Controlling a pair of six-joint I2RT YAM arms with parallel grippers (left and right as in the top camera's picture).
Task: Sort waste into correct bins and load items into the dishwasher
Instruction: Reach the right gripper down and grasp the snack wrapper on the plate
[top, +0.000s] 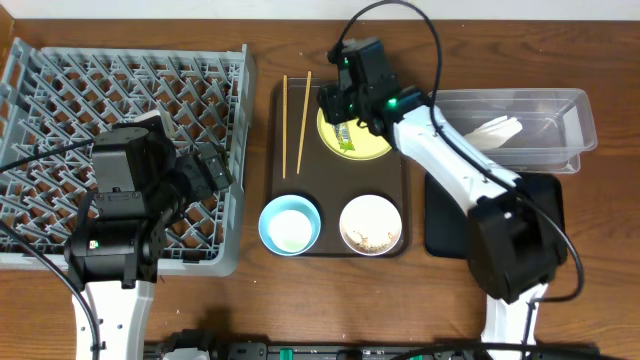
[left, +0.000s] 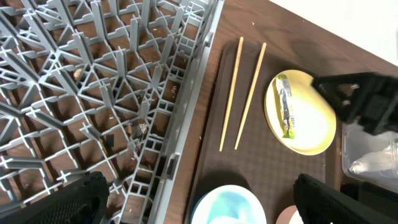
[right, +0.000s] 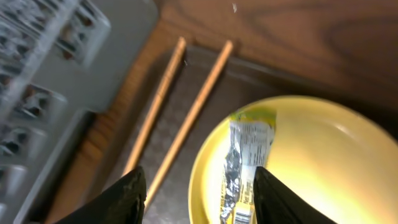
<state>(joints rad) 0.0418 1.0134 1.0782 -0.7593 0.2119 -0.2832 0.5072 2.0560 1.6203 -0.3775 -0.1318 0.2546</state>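
You've barely started: only the napkin (top: 497, 130) lies in the clear tub (top: 580, 100) at upper right, your right fingers (right: 127, 199) hang part-open and empty over the wrapper (right: 247, 149) on the yellow plate (right: 323, 143), left fingers (left: 68, 202) wide and empty, and bowls (top: 290, 225) and chopsticks (top: 297, 120) await the rack (top: 60, 90).

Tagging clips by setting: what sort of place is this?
Probably a tabletop dish-clearing test station: a dish rack, a brown tray holding a yellow plate, and a clear tub on a wooden table.
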